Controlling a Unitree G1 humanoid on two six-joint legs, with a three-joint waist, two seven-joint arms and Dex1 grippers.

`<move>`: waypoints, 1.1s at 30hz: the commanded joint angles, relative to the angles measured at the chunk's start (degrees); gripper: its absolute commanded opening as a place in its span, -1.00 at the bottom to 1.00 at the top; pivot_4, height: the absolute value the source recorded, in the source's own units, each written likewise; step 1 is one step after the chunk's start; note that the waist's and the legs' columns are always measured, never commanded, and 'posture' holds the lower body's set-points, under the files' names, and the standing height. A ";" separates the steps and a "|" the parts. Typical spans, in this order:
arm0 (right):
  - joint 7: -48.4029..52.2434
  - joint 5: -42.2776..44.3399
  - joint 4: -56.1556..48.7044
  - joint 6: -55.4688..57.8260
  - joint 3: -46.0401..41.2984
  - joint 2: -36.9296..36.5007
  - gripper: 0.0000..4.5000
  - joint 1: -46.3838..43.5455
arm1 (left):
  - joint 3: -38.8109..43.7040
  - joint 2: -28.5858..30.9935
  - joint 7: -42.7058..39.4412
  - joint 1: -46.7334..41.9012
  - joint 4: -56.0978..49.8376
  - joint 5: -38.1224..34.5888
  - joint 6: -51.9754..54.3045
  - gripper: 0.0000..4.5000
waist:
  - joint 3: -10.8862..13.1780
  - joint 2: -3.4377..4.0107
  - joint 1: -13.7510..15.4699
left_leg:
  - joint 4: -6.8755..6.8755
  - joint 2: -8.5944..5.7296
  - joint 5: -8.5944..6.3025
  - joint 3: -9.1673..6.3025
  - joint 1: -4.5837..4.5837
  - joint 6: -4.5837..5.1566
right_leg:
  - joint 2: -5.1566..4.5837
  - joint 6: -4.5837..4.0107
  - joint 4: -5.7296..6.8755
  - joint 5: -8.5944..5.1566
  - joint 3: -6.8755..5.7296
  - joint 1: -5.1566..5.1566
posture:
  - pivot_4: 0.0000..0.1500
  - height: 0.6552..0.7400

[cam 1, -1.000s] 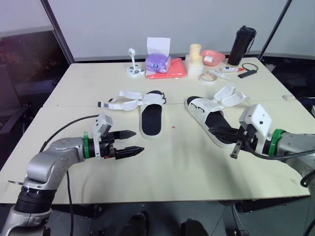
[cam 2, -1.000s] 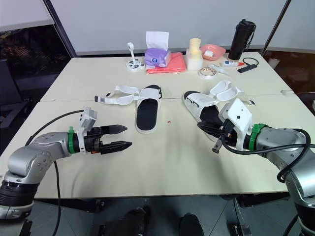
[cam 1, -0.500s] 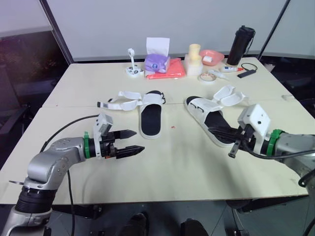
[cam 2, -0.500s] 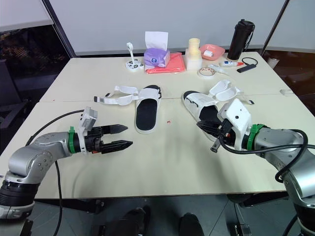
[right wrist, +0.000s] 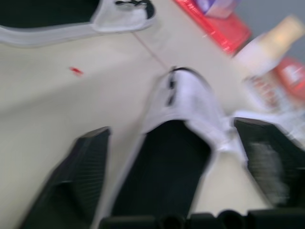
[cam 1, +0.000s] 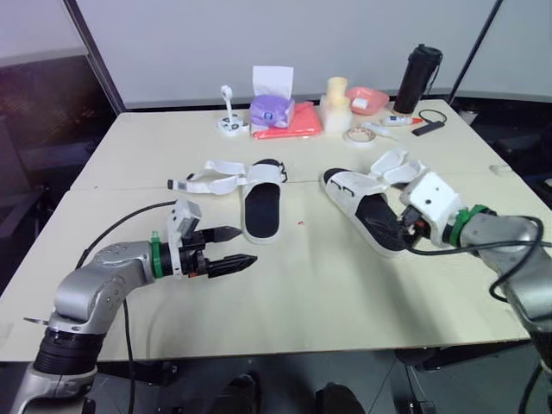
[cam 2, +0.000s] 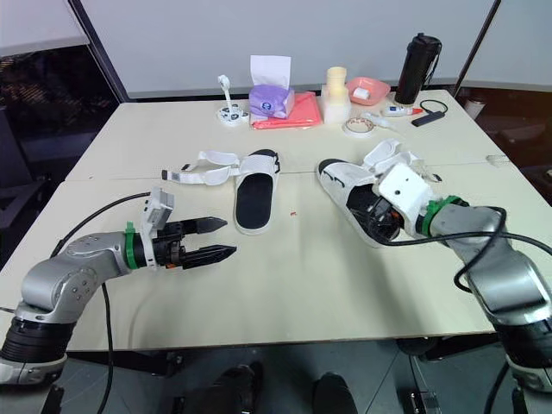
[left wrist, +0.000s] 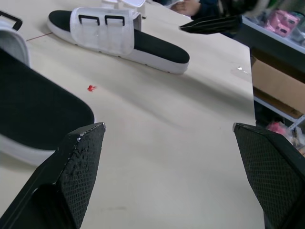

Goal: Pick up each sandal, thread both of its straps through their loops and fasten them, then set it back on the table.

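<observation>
Right sandal (cam 1: 360, 200) and left sandal (cam 1: 261, 207) lie flat, straps loose: nothing fastened. My right gripper (right wrist: 172, 131), released, straddles the first; left gripper (cam 1: 242, 247), released, hangs short of the other.

A robotics test room with the look of an office or lab: two pale tables (cam 2: 285, 293) pushed edge to edge stand before a plain white wall panel (cam 1: 345, 34) held in dark metal struts (cam 1: 92, 52), with dim glazing to either side. Everyday clutter is lined up along the far edge, among it a tissue box (cam 1: 272, 79), a purple pouch (cam 1: 272, 110), a red folder (cam 1: 289, 131), a pink bowl (cam 1: 367, 99), a roll of tape (cam 1: 358, 135) and a black tumbler (cam 1: 417, 67). A cardboard box (left wrist: 279, 86) sits beyond the table's side.
</observation>
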 commanded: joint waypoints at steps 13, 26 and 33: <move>-14.72 -39.93 43.49 -41.74 21.87 6.31 0.98 -24.76 | 0.11 -2.38 3.09 1.46 -4.05 0.70 -2.19 1.00 | 0.00 0.00 -0.30 | -0.01 -0.05 0.11 0.13 0.02 -0.18 | 0.02 0.01 0.46 0.01 0.28 -0.27 | 1.00 1.00; -33.66 -54.21 79.47 -46.80 32.06 19.75 0.88 -41.68 | -0.05 -3.86 6.28 3.09 -7.00 0.31 -1.69 1.00 | 0.00 -0.01 -1.56 | -0.11 -0.05 0.40 0.05 0.04 -0.65 | 0.07 -0.01 0.56 0.01 0.32 -0.30 | 1.00 1.00; -36.94 -54.92 83.27 -48.21 32.97 20.68 -0.55 -44.12 | 0.03 -3.97 7.08 3.41 -7.59 0.06 -1.52 1.00 | 0.00 0.00 -1.92 | -0.14 -0.06 0.41 0.03 0.06 -0.67 | 0.11 -0.02 0.61 0.01 0.33 -0.32 | 1.00 1.00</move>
